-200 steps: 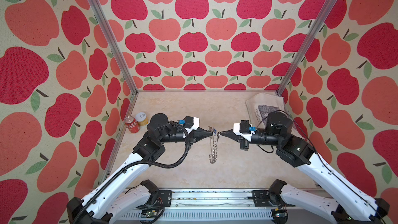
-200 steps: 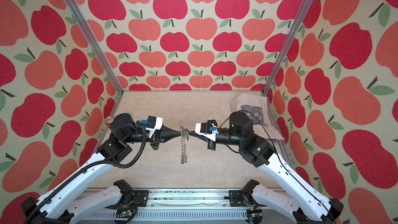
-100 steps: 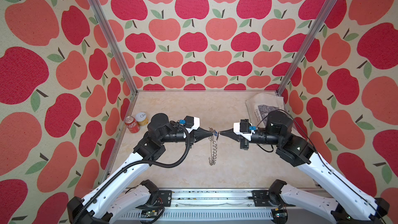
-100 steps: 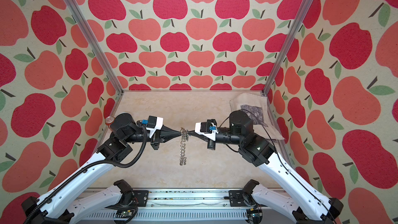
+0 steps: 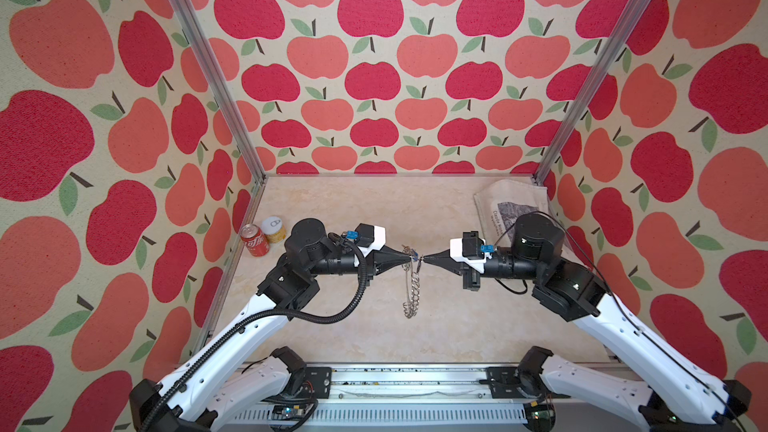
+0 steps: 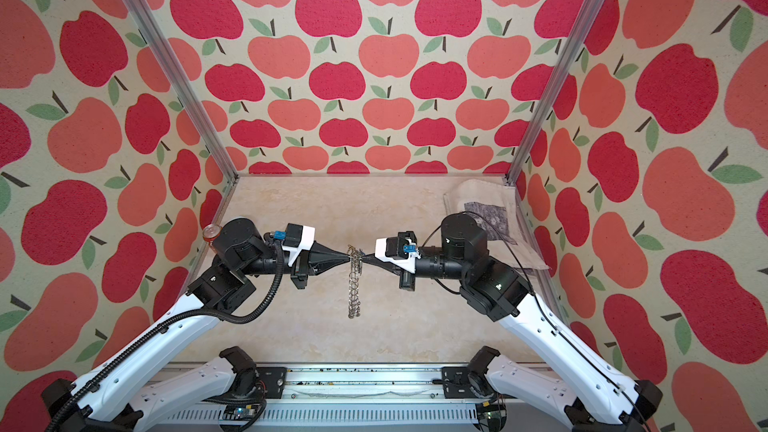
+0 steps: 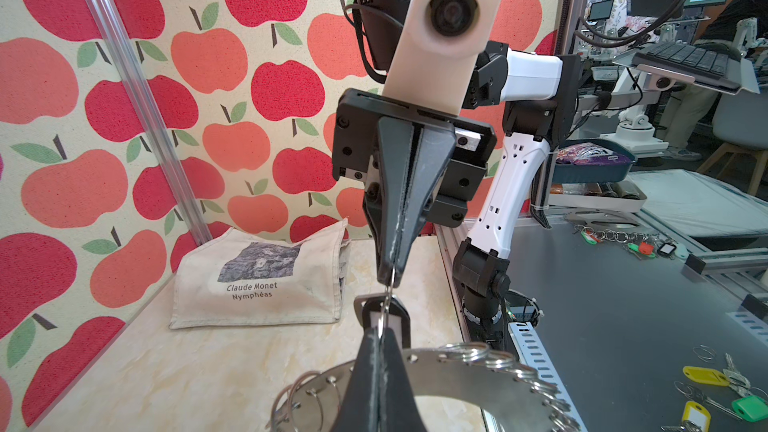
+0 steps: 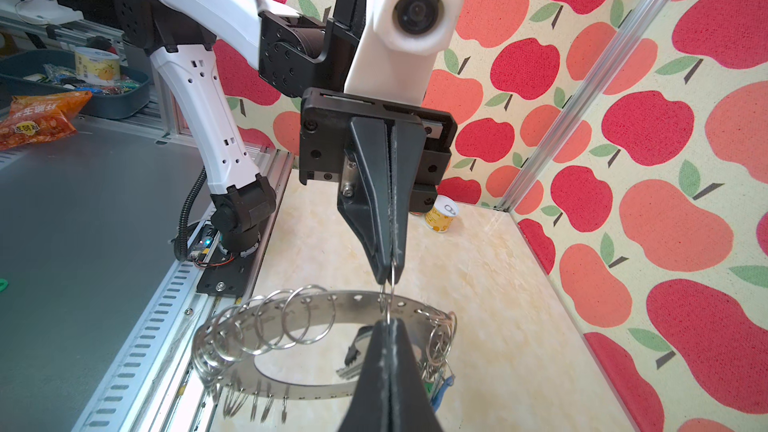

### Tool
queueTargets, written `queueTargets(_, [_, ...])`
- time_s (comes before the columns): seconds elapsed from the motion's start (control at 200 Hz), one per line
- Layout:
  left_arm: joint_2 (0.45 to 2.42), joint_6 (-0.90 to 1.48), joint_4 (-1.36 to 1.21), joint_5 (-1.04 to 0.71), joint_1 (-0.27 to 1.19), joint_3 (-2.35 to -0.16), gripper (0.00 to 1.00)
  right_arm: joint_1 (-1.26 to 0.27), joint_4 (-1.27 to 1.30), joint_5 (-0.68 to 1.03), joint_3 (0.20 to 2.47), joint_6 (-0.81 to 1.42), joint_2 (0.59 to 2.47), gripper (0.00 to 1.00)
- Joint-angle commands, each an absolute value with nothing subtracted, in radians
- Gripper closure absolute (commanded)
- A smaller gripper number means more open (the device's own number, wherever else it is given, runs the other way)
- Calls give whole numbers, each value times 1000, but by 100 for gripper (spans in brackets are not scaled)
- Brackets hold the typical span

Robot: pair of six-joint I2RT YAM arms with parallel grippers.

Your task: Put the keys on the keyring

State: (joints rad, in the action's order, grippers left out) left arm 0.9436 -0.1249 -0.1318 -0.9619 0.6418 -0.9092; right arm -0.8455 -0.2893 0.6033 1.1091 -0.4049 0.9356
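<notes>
The keyring (image 5: pixel 410 284) hangs edge-on in both top views, between my two grippers above the table's middle. It is a silver disc (image 8: pixel 353 299) with a big centre hole and small wire rings along its rim. My left gripper (image 5: pixel 411 258) and right gripper (image 5: pixel 424 259) meet tip to tip, and both are shut on one small wire ring (image 8: pixel 386 297) at the disc's upper rim. In the right wrist view a black-headed key (image 8: pixel 358 344) and a blue tag (image 8: pixel 442 384) hang by the disc. In the left wrist view a black piece with a white centre (image 7: pixel 399 313) shows behind my left gripper (image 7: pixel 379 332).
A red can (image 5: pixel 254 241) and a yellow can (image 5: pixel 275 229) stand by the left wall. A printed cloth bag (image 5: pixel 505 201) lies in the back right corner. Outside the booth, loose keys with coloured tags (image 7: pixel 706 376) lie on a grey table.
The hanging keyring has swayed a little. Both grippers stay shut, tip to tip, in the same place.
</notes>
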Motion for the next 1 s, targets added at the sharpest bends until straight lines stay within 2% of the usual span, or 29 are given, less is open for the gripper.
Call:
queueTargets(0.0, [933, -131, -161, -983, 647, -919, 100, -858, -320, 610, 1144, -428, 943, 100])
queueTargets(0.995, [928, -130, -156, -988, 651, -925, 100, -871, -320, 591, 1144, -442, 946, 100])
